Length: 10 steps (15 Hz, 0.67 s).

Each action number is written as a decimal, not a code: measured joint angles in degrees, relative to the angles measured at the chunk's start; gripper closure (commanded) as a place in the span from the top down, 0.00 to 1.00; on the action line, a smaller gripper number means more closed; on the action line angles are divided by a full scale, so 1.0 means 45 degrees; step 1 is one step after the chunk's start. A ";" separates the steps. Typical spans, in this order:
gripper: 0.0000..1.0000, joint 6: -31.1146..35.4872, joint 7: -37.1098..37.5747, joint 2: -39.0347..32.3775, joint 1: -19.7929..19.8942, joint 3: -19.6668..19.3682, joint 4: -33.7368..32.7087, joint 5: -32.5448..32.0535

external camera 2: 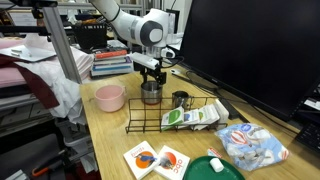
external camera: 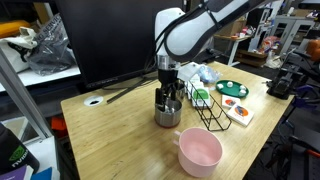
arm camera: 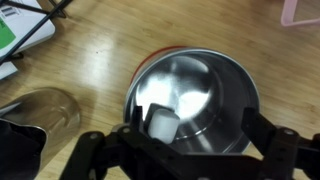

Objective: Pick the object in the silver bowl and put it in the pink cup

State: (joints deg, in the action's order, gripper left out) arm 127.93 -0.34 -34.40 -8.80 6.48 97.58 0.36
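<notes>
1. Under the wrist camera: gripper (arm camera: 183, 152) spread wide, jaws about as far apart as the silver bowl (arm camera: 196, 98) is across, nothing held. The object (arm camera: 162, 122) lies pale on the bowl floor, close to the wall on the gripper's side.
2. Risk: object sits off-centre by the wall. A finger coming down may strike the rim and tip or shove the bowl; the steel likely slides on the wooden table (external camera: 110, 130).
3. Risk: small item. A poor pinch may let it slip during the lift.
4. Just beyond the bowl: smaller metal cup (external camera 2: 181, 99) and wire rack (external camera 2: 165, 118). A wide swing may clip them.
5. Farther off: pink cup (external camera: 200, 150), apart from the bowl, mouth up. An off-centre release drops the item on the table.
6. Writing: picture cards (external camera 2: 155, 160) at the table's far end; no lettering readable.
</notes>
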 measured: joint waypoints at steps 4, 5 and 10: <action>1.00 -0.0049 -0.0009 -0.0274 0.0000 0.0001 -0.0111 0.0000; 1.00 -0.0077 -0.0009 -0.0317 0.0001 0.0001 -0.0145 0.0000; 1.00 -0.0431 -0.0019 -0.0475 -0.0001 0.0005 -0.0434 0.0000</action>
State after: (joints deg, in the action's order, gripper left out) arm 125.99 -0.43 -36.54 -8.80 6.50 95.62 0.35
